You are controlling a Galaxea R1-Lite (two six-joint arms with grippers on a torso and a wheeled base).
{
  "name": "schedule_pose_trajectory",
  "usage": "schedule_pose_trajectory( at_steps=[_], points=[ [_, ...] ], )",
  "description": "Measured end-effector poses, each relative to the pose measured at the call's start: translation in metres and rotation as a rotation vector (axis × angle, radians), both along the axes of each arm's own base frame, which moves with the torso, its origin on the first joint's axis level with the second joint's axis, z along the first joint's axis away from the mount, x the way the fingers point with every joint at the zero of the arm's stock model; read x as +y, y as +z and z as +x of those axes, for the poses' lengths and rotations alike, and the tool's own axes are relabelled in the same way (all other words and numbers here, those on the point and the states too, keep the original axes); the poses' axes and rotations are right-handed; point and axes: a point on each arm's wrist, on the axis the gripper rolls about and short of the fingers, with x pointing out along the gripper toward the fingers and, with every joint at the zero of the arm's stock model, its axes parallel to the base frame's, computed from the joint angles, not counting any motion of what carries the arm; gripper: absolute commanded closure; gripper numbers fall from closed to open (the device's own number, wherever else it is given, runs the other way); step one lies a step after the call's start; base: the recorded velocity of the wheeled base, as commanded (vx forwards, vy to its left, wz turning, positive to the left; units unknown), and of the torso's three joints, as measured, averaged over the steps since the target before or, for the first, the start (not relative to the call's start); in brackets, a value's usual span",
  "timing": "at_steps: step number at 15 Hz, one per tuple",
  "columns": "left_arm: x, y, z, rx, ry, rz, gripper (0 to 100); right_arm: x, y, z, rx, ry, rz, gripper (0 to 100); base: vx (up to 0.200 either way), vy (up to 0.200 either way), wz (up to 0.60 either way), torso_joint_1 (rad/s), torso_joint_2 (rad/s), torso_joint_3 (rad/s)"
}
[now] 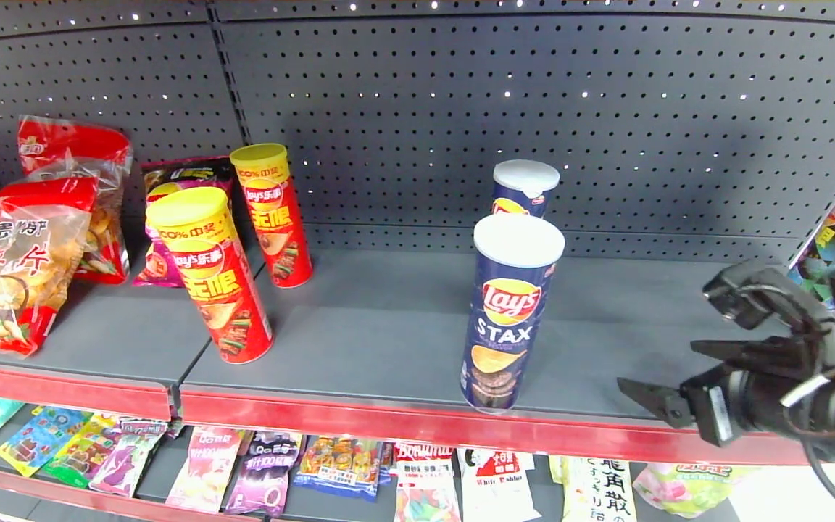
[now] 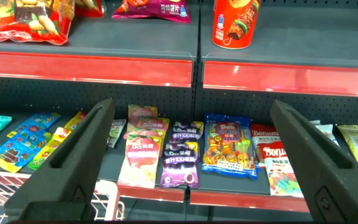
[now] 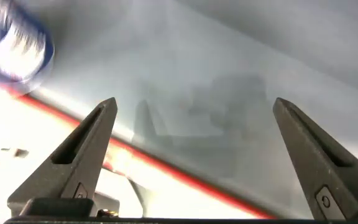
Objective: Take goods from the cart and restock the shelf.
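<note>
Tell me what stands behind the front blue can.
A second blue can, white-lidded, stands there close to the pegboard wall. Only its top shows; the front can covers its lower part.

Blue cans [image 1: 510, 312], red yellow-lidded cans [image 1: 214, 279]

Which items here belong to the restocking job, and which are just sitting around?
Job, likely:
- front blue can, nearest the open right hand
- grey shelf it stands on

Just there:
- red cans
- red snack bags
- lower-shelf packets
</note>
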Motion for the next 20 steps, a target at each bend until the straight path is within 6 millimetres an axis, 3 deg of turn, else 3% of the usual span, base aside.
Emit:
schedule_pose_trajectory(
  at_steps=[3, 5, 9, 11, 14, 16, 18, 20],
  points=[
    [0.0, 0.0, 0.0, 0.0, 0.0, 0.0, 0, -0.032, 0.001, -0.05, -0.085, 0.073, 0.022, 0, 0.0, 0.0, 0.0, 0.0, 0.0, 0.0],
    [0.0, 0.0, 0.0, 0.0, 0.0, 0.0, 0, -0.053, -0.01, -0.086, -0.143, 0.089, 0.063, 0, 0.0, 0.0, 0.0, 0.0, 0.0, 0.0],
    [0.0, 0.0, 0.0, 0.0, 0.0, 0.0, 0, -0.073, -0.026, -0.136, -0.322, 0.003, 0.1, 0, 0.0, 0.0, 0.0, 0.0, 0.0, 0.0],
    [0.0, 0.0, 0.0, 0.0, 0.0, 0.0, 0, -0.079, -0.043, -0.162, -0.378, -0.121, 0.092, 0, 0.0, 0.0, 0.0, 0.0, 0.0, 0.0],
    [0.0, 0.0, 0.0, 0.0, 0.0, 0.0, 0, -0.081, -0.073, -0.184, -0.416, -0.271, 0.11, 0, 0.0, 0.0, 0.0, 0.0, 0.0, 0.0],
    [0.0, 0.0, 0.0, 0.0, 0.0, 0.0, 0, -0.082, -0.083, -0.187, -0.457, -0.407, 0.187, 0, 0.0, 0.0, 0.0, 0.0, 0.0, 0.0],
    [0.0, 0.0, 0.0, 0.0, 0.0, 0.0, 0, -0.081, -0.087, -0.189, -0.476, -0.348, 0.195, 0, 0.0, 0.0, 0.0, 0.0, 0.0, 0.0],
    [0.0, 0.0, 0.0, 0.0, 0.0, 0.0, 0, -0.078, -0.089, -0.191, -0.493, -0.182, 0.205, 0, 0.0, 0.0, 0.0, 0.0, 0.0, 0.0]
  ],
)
